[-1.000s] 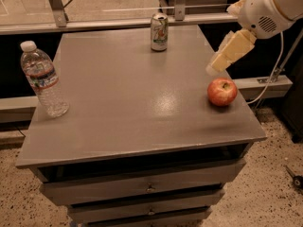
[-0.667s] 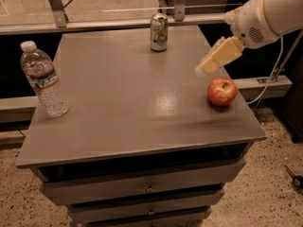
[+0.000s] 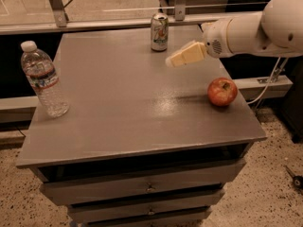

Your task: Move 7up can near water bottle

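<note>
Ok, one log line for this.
gripper: over table, beside 7up can, apart | 7up can: upright, far edge | water bottle: upright, left edge

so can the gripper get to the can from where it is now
Probably yes. The gripper hangs close beside the can with nothing between them; the apple lies off to the side, out of its way.

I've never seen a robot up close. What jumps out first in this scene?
The big white robot arm reaches in from the right, its cream end effector hanging over the grey table just right of the small silver-white 7up can at the back edge. A red apple sits near the right edge, and a clear ribbed plastic water bottle stands at the far left.
</note>
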You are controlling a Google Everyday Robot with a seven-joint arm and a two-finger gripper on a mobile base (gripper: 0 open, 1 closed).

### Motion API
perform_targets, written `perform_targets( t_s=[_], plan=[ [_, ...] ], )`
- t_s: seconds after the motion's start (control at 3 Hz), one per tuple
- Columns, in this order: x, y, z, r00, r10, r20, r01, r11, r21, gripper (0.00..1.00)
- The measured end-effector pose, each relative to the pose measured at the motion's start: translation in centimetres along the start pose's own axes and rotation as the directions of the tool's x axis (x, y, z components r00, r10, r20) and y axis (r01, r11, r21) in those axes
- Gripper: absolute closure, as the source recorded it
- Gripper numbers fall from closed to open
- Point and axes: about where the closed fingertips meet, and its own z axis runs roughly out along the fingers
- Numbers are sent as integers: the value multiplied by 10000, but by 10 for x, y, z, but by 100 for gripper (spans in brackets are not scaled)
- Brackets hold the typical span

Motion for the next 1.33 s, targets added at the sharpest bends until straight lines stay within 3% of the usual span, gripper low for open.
perform_targets(
  t_s=[0.33, 0.67, 1.33],
  plan=[
    [-7, -37, 62, 9917, 566, 1154, -640, 9960, 618, 0],
    [-11, -56, 97, 9857, 677, 1541, -827, 9922, 930, 0],
    [-16, -85, 150, 9869, 412, 1562, -611, 9903, 1249, 0]
  ],
)
